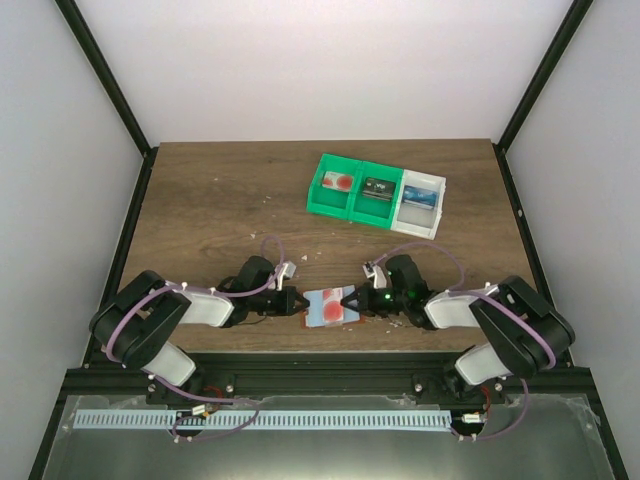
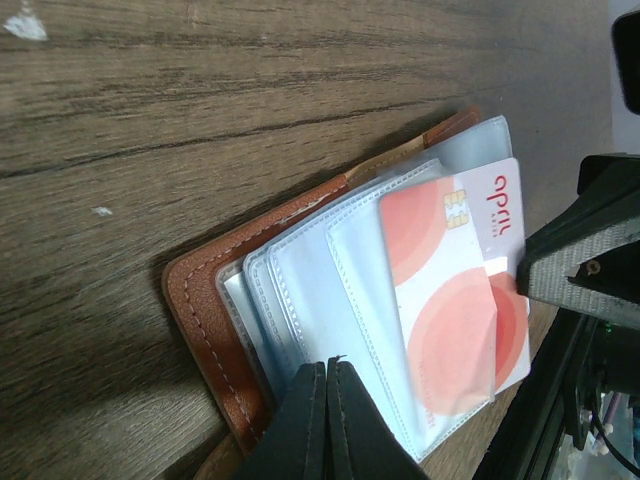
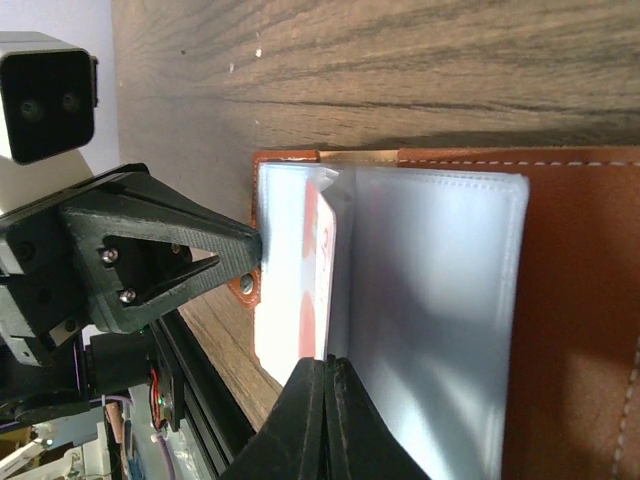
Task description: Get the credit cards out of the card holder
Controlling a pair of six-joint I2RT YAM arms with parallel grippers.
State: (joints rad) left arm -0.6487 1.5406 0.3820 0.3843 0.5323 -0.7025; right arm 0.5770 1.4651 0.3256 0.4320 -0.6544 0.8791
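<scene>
the card holder [image 1: 328,308] lies open on the wooden table [image 1: 220,200] at the lower middle of the top view, right between the two arms' tips. its brown leather cover faces down and its pale clear sleeves fan upward. in the left wrist view a white card [image 2: 455,300] with red round marks sits in the sleeve at the right of the frame, its chip toward the top.

the left gripper [image 2: 326,385] has its fingers pressed together at the holder's edge, bottom centre of that view. the right gripper [image 3: 326,385] is likewise pressed together, its tips meeting where the white card and a sleeve overlap. whether either one nips a leaf or the card i cannot tell.

in the upper right of the top view stand a green bin [image 1: 345,212] and a white bin [image 1: 420,224], touching. a red-marked card [image 1: 338,183] and a dark card [image 1: 377,188] lie in the green bin's two compartments, and a blue card [image 1: 422,195] in the white one.
</scene>
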